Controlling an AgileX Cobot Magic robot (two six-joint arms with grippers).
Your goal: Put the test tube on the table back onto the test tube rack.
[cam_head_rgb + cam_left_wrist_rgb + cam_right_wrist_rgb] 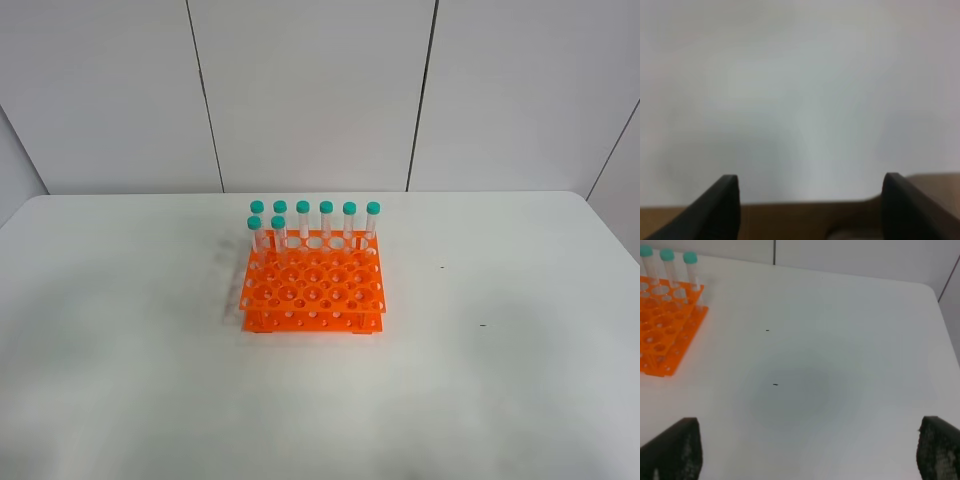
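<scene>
Orange test tube rack [314, 292] mid-table [120, 380]; eight teal-capped tubes [326, 222] upright in back rows.

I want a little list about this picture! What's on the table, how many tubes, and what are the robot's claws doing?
table: white table
rack: orange test tube rack, near the middle
tubes in rack: eight, teal caps, upright, back rows
tube lying on table: none visible
left gripper: open, empty
right gripper: open, empty, away from the rack
</scene>
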